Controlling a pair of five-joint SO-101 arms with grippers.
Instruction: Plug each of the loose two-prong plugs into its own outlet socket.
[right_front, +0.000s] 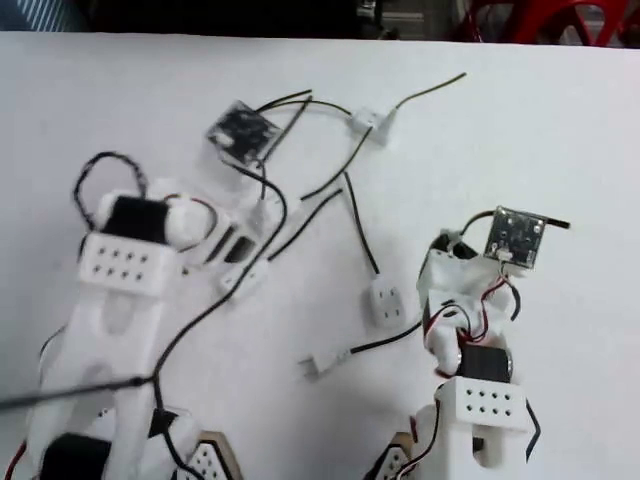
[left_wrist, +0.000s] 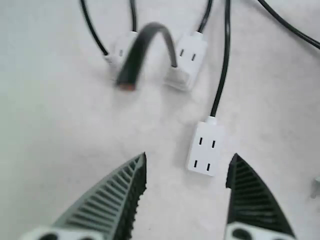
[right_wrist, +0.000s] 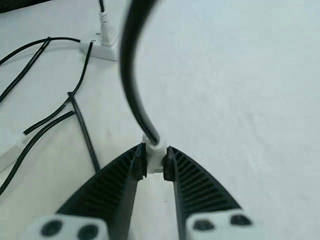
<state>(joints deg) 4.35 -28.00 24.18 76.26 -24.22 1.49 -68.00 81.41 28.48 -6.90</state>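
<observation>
My right gripper (right_wrist: 155, 152) is shut on a small white plug (right_wrist: 154, 159), and its black cord (right_wrist: 131, 75) rises steeply from the fingers. In the high view this gripper (right_front: 445, 250) sits right of centre. My left gripper (left_wrist: 187, 159) is open just above the table, with a white outlet socket (left_wrist: 205, 150) lying flat between and slightly ahead of its fingertips. In the high view the left gripper (right_front: 235, 250) is left of centre. Another white socket (right_front: 385, 300) lies mid-table. A loose two-prong plug (right_front: 315, 367) rests nearer the front.
Black cords (right_front: 330, 180) cross the middle of the white table (right_front: 560, 140). A socket with a plug in it (right_front: 365, 120) lies at the back. More white connectors (left_wrist: 190, 52) lie beyond the left gripper. There is free room on the right and far left.
</observation>
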